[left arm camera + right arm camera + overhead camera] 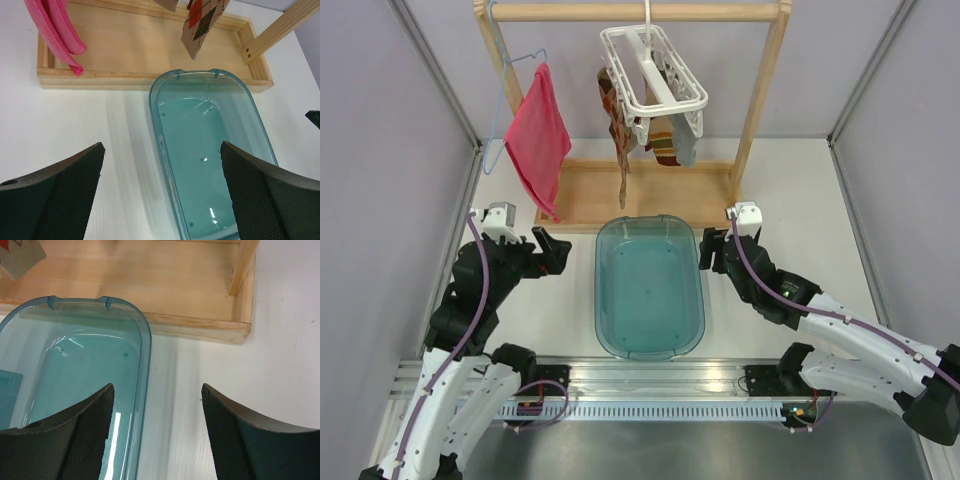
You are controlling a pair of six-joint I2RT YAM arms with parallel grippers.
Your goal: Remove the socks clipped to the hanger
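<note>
The left gripper (552, 252) and right gripper (712, 250), jaws wide and empty, flank the blue tub (650, 340); the socks (616, 115) hang clipped under the white hanger (655, 70) on the far wooden rail (620, 12), where a one-armed tug risks swinging or unhooking it instead of freeing a clip.

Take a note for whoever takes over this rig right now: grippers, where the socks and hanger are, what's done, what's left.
Left gripper: open, empty, left of the bin.
Right gripper: open, empty, right of the bin.
Socks: clipped to the hanger, which hangs from the rack beyond the bin.
Done: no sock removed that shows.
Left: unclip all socks.
</note>
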